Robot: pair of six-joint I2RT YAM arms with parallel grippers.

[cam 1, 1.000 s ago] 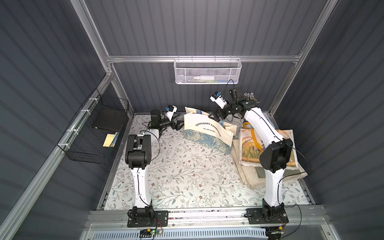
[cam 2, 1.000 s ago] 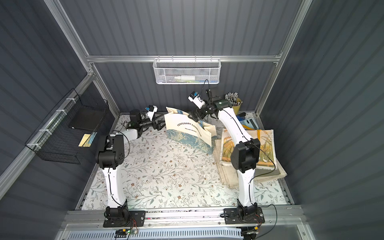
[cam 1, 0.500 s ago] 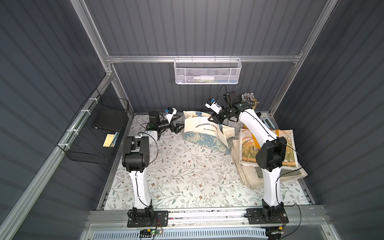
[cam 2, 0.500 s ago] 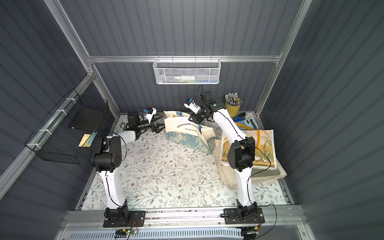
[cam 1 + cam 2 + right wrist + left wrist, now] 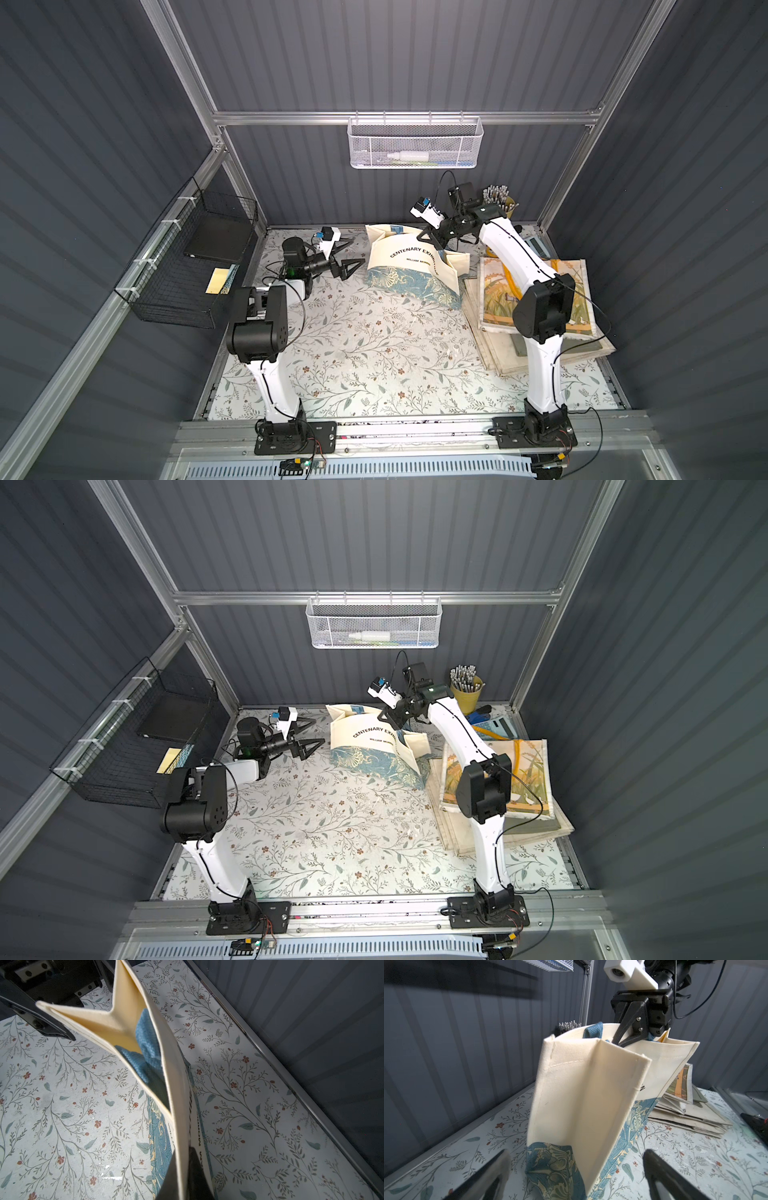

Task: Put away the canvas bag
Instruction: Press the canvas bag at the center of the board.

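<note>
Two arms framed the canvas bag point(image 5: 415, 266), which stood upright at the back of the floral table point(image 5: 374, 353), close to the rear wall and just beside the stack of folded bags point(image 5: 577, 299). Our right gripper point(image 5: 627, 1040) reached down from above, its jaws pinched shut on the top rim of the printed panel. We judged that this grip was what kept the soft bag standing with its mouth partly open, and that it gave us a hold for lifting or folding. The blue handle point(image 5: 149, 1043) lay tucked inside the bag, clear of the pinch. Our left gripper point(image 5: 358, 250) was held level beside the bag's folded-in side gusset, jaws spread wide, holding nothing and apart from the cloth. We read that as readiness to take that side, so the bag could be flattened and laid with the stack, though that was only our guess.
</note>
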